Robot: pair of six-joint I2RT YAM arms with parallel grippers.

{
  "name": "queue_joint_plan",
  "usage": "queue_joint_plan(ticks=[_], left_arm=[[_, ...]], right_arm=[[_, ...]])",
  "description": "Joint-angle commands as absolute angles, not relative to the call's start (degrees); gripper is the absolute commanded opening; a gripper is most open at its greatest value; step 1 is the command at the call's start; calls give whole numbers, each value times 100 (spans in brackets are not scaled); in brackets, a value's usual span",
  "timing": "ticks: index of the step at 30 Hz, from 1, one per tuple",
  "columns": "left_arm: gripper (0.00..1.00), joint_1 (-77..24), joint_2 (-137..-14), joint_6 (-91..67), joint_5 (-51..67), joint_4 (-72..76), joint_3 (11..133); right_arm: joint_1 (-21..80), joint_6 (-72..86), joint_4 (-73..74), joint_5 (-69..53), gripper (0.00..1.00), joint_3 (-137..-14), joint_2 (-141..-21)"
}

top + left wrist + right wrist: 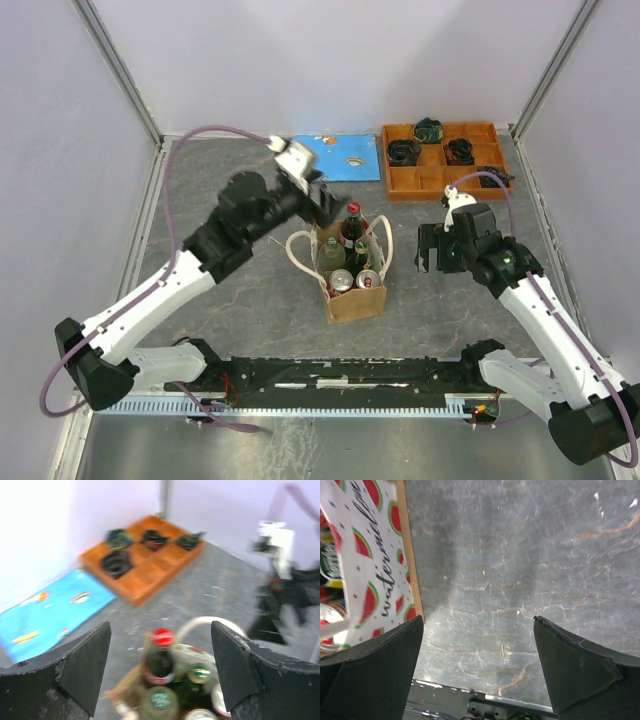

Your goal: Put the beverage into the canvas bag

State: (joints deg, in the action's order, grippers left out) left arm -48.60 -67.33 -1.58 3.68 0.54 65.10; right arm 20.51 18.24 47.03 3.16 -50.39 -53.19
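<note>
Left arm (150, 295): base at the near left. It climbs far and rightward toward the centre, with the dark upper links held high. The wrist tips over so the left gripper (330, 205) points almost level, to the right. In the wrist view its dark fingers (87, 662) stand far apart, nothing caught between them.

Right arm (550, 320): base at the near right. The white forearm slants far and leftward, ending right of centre. The right gripper (430, 250) hangs pointing down. Its fingers (380, 667) are spread wide too, with nothing between the pads.

The two grippers are well apart, the left one a little farther back than the right.
</note>
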Motion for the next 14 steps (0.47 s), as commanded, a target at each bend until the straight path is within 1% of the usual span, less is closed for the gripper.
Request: queue_joint_plan(ticks=[1, 4, 7, 14], left_arm=[[87, -3506, -6684, -641, 493, -1318, 6958], [87, -2578, -6594, -731, 781, -1839, 7047], [88, -2103, -6408, -759, 932, -2192, 6954], [89, -1956, -5971, -886, 902, -2394, 6426]], right_arm=[[2019, 2120, 4249, 707, 99, -5670, -5353], [2017, 2589, 4201, 1087, 99, -5912, -5319], [2022, 2951, 4208, 1243, 99, -5985, -5295], [2021, 3631, 4216, 1098, 99, -5656, -5075]])
